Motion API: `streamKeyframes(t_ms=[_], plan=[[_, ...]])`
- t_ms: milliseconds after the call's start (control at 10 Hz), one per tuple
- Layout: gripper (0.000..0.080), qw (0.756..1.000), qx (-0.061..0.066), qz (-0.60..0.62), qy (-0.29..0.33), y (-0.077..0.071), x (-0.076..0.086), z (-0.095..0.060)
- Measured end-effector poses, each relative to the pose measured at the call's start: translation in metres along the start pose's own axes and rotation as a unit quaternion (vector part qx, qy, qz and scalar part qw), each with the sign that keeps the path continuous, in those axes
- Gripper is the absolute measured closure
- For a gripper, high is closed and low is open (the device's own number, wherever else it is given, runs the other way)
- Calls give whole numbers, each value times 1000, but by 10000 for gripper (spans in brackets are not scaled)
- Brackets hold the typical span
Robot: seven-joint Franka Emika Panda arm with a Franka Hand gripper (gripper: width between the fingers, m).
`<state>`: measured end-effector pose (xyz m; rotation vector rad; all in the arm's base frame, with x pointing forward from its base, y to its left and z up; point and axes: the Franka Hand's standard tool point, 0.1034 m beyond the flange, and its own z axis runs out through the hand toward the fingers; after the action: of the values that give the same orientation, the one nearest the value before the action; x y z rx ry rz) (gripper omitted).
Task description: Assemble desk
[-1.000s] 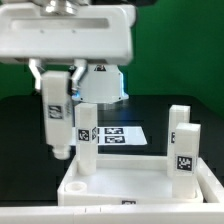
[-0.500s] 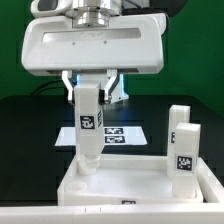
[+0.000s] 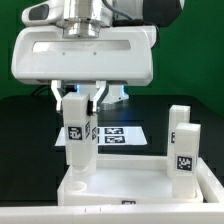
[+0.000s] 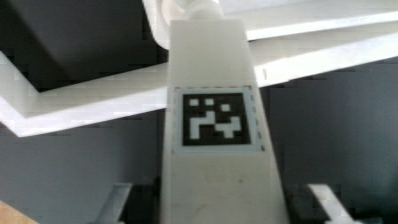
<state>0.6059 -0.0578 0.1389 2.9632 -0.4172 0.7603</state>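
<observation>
The desk top (image 3: 120,204) is a white tray with a raised rim, lying at the front. My gripper (image 3: 82,102) is shut on the upper end of a white tagged leg (image 3: 77,140). The leg hangs upright with its lower end just above the tray's near corner at the exterior view's left. Another leg (image 3: 91,131) peeks out right behind it. Two more legs (image 3: 180,122) (image 3: 186,150) stand upright at the tray's right side. In the wrist view the held leg (image 4: 215,110) runs between the two fingers (image 4: 329,198), with white tray rim (image 4: 71,112) below it.
The marker board (image 3: 118,136) lies flat on the black table behind the tray. A green wall closes off the back.
The gripper carried the leg from the exterior view's left, outside the tray rim, rightwards over the tray. It then lowered it towards the near left corner. The jaws stayed shut on it.
</observation>
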Motion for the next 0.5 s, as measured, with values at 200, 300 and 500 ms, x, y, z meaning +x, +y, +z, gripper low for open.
streamKeyframes(t_ms=[200, 300, 500], plan=[[514, 1000, -5, 1, -1, 3, -4, 5], [514, 1000, -6, -2, -1, 1, -8, 9], [514, 1000, -10, -5, 16, -2, -5, 11]])
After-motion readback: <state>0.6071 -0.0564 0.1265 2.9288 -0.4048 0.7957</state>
